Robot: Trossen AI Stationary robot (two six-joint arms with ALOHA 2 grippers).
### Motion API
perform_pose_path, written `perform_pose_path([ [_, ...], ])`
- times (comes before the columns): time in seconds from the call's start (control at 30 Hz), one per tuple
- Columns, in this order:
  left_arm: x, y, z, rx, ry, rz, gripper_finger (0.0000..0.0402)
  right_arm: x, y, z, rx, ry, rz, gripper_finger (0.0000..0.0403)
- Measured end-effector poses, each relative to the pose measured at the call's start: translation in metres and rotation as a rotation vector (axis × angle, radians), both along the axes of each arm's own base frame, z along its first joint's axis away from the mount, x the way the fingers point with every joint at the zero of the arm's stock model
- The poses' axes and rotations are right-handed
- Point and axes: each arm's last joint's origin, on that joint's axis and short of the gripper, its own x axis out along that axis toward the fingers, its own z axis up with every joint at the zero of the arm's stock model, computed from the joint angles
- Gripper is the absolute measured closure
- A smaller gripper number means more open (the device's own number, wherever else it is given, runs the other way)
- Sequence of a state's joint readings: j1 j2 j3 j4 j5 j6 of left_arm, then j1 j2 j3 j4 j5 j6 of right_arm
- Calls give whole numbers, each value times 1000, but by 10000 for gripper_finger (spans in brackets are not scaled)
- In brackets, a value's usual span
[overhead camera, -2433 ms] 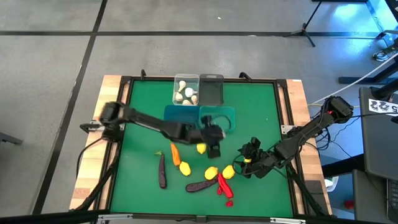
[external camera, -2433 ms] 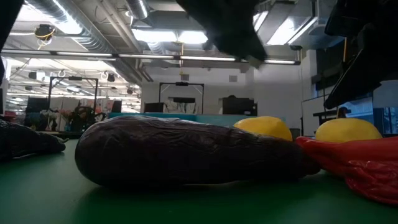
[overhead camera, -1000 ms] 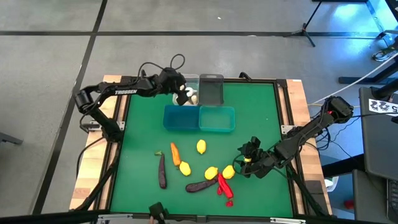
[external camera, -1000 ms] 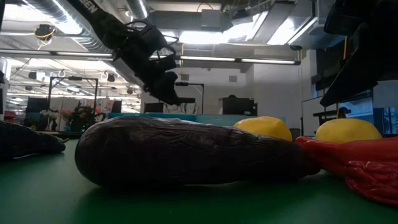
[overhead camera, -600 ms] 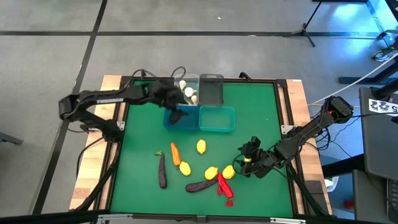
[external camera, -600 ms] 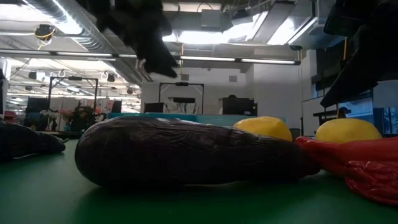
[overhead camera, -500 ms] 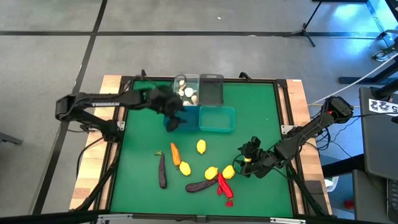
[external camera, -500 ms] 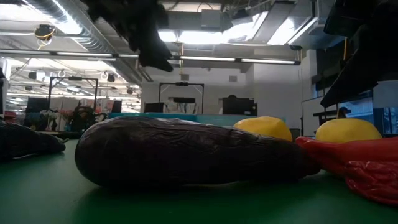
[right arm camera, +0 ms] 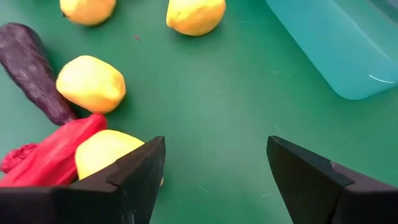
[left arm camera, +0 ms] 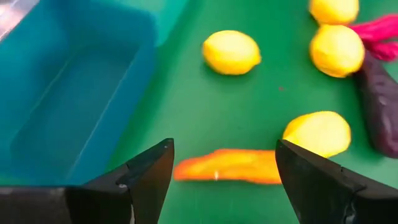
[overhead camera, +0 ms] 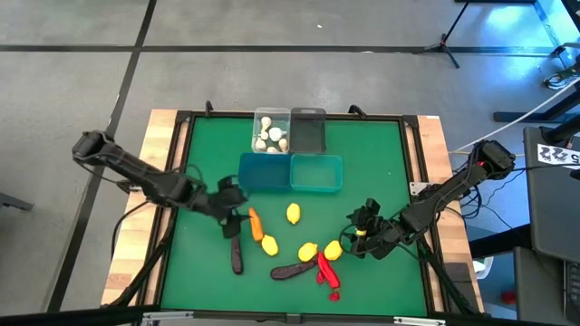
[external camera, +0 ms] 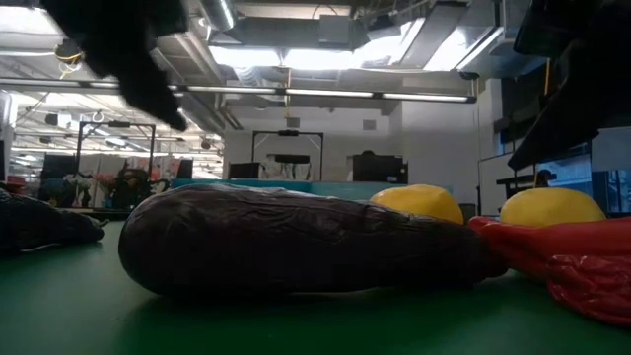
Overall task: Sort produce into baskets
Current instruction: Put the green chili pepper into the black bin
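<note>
Left gripper (overhead camera: 237, 210) hung with fingers spread wide and empty over the left side of the green counter (overhead camera: 381, 154), just beside the orange carrot (overhead camera: 256, 225) and above an eggplant (overhead camera: 236, 249). Right gripper (overhead camera: 361, 237) sat low at the right, fingers likewise wide apart around nothing, close to the lemons (overhead camera: 308, 251), the red chilies (overhead camera: 325, 270) and a second eggplant (overhead camera: 291, 270). At the far side stood the baskets: a clear one (overhead camera: 260, 119) with garlic bulbs (overhead camera: 271, 137), a dark grey one (overhead camera: 308, 131), and two teal ones (overhead camera: 317, 172) nearer.
</note>
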State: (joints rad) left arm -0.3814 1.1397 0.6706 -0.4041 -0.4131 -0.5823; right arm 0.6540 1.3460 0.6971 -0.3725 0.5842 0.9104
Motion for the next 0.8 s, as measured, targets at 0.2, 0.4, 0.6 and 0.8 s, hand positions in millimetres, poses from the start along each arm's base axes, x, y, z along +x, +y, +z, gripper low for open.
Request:
perform_pose_path([
  [0.2, -39, -9, -29, 1, -95, 171, 128, 0, 0, 0, -5, -10, -5, 123],
  [0.4, -49, -23, -50, 23, -156, 173, 128, 1, 0, 1, -3, -16, -9, 123],
  [0.6, -52, -29, -75, 111, -146, 244, 128, 1, 0, 1, -1, -19, -12, 123],
  [0.8, -57, -30, -96, 89, -110, 311, 128, 1, 0, 1, 8, -15, -11, 123],
])
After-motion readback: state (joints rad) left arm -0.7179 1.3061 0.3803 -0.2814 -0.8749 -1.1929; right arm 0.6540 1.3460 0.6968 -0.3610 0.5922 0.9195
